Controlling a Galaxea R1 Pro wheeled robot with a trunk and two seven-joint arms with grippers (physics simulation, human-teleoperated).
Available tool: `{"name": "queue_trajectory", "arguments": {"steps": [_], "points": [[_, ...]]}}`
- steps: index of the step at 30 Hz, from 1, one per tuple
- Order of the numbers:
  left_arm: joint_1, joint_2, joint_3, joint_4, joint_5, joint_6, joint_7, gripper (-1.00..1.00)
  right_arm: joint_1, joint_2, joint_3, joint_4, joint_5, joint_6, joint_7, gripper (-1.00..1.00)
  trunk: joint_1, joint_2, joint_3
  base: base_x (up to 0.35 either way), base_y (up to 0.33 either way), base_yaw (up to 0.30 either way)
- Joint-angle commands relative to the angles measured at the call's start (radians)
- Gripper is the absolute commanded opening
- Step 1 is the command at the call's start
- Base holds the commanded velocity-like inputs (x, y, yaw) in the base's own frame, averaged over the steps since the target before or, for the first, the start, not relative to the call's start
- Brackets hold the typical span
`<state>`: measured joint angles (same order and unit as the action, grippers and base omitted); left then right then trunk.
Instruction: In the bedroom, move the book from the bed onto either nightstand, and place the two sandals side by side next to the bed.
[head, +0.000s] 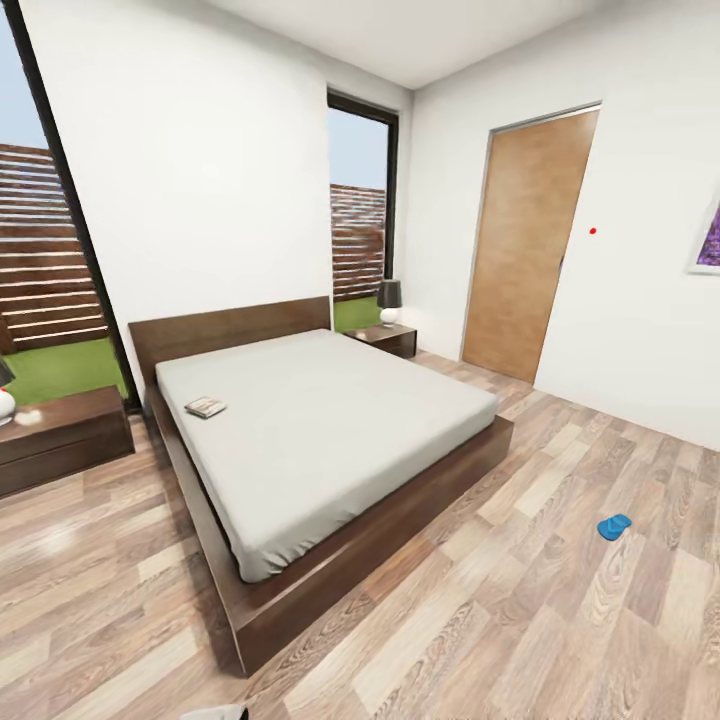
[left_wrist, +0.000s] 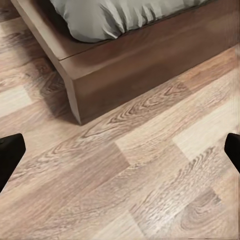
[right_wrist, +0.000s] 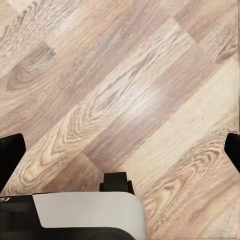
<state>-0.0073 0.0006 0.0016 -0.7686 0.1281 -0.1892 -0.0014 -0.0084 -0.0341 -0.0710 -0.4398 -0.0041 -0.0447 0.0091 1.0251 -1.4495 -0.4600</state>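
Observation:
The bed (head: 330, 420), a pale-grey mattress on a dark-brown frame, fills the middle of the head view. The book (head: 205, 406) lies flat on the mattress near the headboard, on its left side. One nightstand (head: 60, 435) stands left of the bed, another (head: 385, 340) in the far corner. A blue sandal (head: 614, 526) lies on the floor well right of the bed. My left gripper (left_wrist: 120, 155) hangs open over the floor by the bed's foot corner (left_wrist: 125, 70). Over bare planks, my right gripper (right_wrist: 120, 155) is open and holds nothing.
Each nightstand carries a lamp (head: 389, 300). A light-brown door (head: 525, 245) is shut in the right wall, with a framed picture (head: 708, 240) further right. Tall windows flank the headboard. Wood-plank floor spreads around the bed's foot and right side. My base (right_wrist: 85, 215) shows beneath the right gripper.

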Motion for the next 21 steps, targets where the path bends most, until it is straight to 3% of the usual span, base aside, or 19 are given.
{"name": "queue_trajectory", "arguments": {"steps": [1,8,21], "points": [[0.000,0.000,-0.001,0.004,0.008,-0.003,0.000,1.00,-0.001,0.000,-0.002,0.001,0.000,-0.003,0.001,1.00,0.000,0.000,0.000,0.000,0.000,-0.287],[0.000,-0.001,0.000,0.045,0.004,-0.003,0.000,1.00,-0.001,0.000,-0.001,0.001,0.000,-0.004,0.001,1.00,0.000,0.000,0.004,0.000,0.000,-0.286],[0.000,-0.001,0.000,0.048,0.005,-0.003,0.000,1.00,-0.001,0.000,-0.001,0.001,0.001,-0.004,0.001,1.00,0.000,0.000,0.013,0.000,0.000,-0.284]]}}
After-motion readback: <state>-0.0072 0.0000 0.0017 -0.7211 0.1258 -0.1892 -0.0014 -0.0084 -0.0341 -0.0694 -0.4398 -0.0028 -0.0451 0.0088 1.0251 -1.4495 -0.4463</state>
